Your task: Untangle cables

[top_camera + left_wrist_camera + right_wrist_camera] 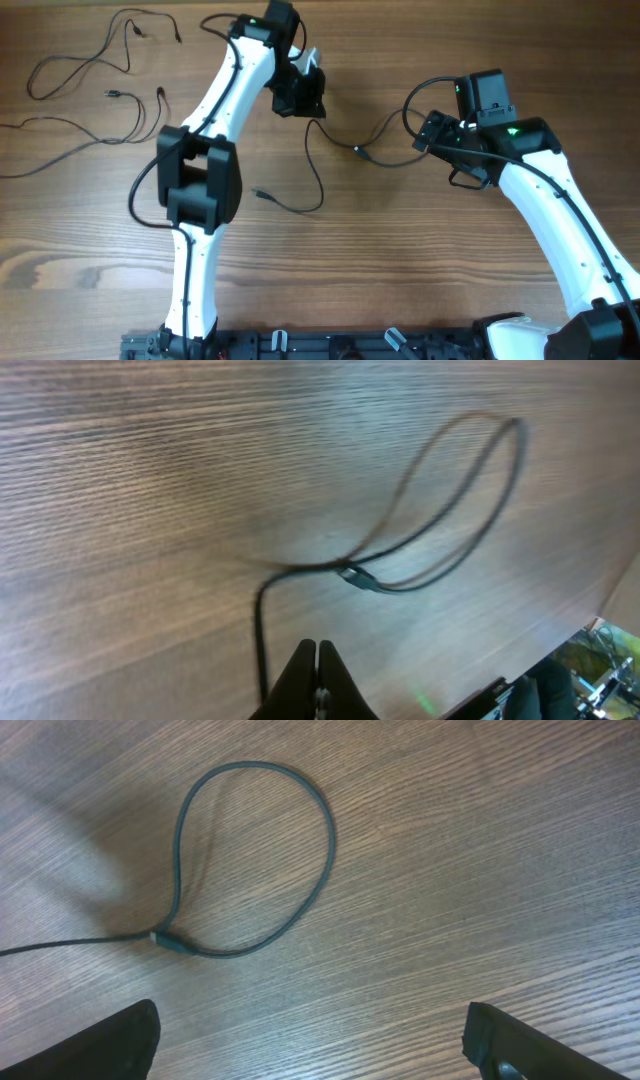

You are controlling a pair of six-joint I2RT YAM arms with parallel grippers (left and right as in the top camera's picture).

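The dark cable [383,128] lies across the middle of the table, nearer the far edge. It runs from the left gripper [300,95] toward the right edge and ends in a loop [329,835] that crosses itself at a small plug [172,941].

The right gripper [310,1020] has its jaws wide apart. In its wrist view the loop lies straight ahead of the gap, with the plug off toward one finger. Its long axis runs away from the jaws rather than across them.

The left gripper [317,660] has its jaws pressed together, and the strand passes just beside them. I cannot tell whether it is pinched.

The right arm is much the nearer to the loop's far end, so opening the loop looks like its job. It would likely need to come forward and turn to straddle one strand.
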